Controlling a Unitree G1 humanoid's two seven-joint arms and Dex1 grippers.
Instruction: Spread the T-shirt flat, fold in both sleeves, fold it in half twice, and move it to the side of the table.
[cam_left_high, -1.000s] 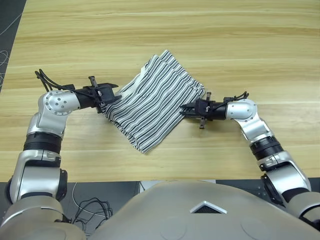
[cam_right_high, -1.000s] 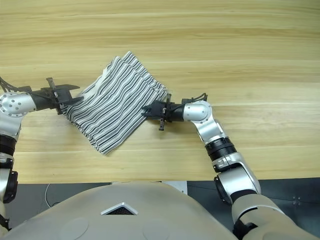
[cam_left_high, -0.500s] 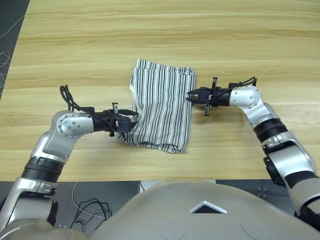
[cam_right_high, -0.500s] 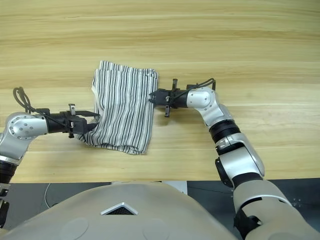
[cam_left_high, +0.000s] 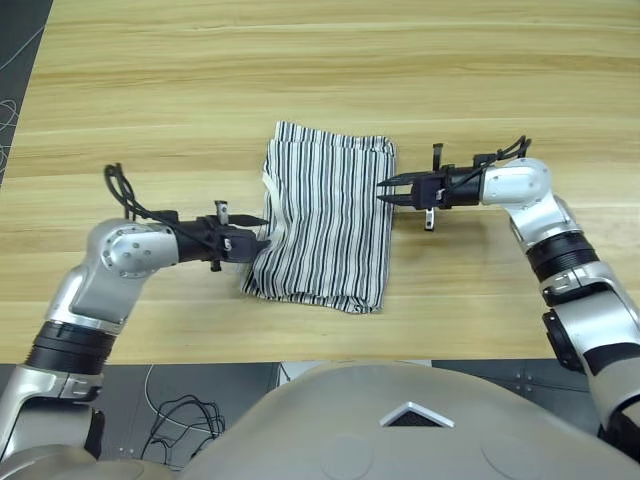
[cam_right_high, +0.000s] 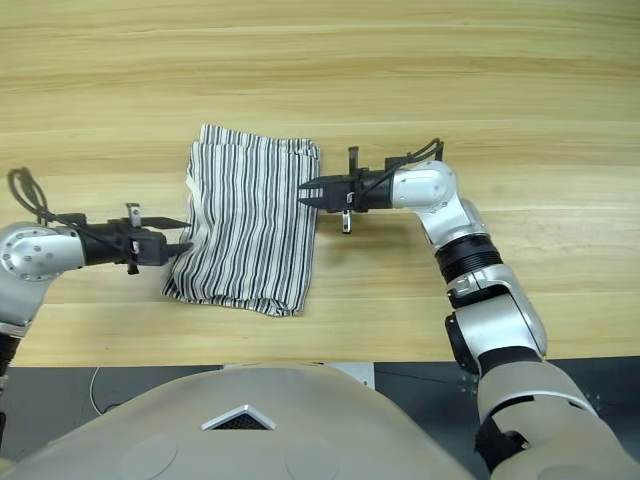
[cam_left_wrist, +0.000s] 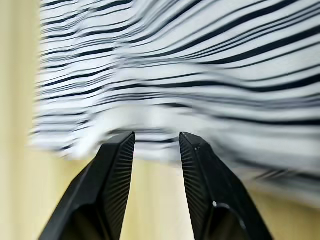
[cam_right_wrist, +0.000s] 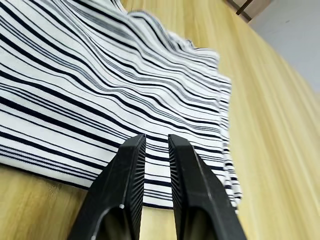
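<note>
The striped black-and-white T-shirt (cam_left_high: 325, 225) lies folded into a small rectangle on the wooden table (cam_left_high: 300, 60), its long sides running away from me. My left gripper (cam_left_high: 262, 232) sits low at the shirt's near left edge, open, with nothing between its fingers. In the left wrist view the cloth (cam_left_wrist: 200, 75) lies just past the fingertips (cam_left_wrist: 125, 145). My right gripper (cam_left_high: 382, 190) is at the shirt's right edge, narrowly open and holding nothing. In the right wrist view the stripes (cam_right_wrist: 100, 90) lie just beyond its tips.
Bare wood stretches behind and to both sides of the shirt. The table's front edge (cam_left_high: 330, 357) runs close below the shirt's near end. Cables (cam_left_high: 180, 410) lie on the dark floor at the lower left.
A second ago both grippers touched the shirt lying diagonally. It has been turned square, and both grippers have drawn slightly away from its edges.
</note>
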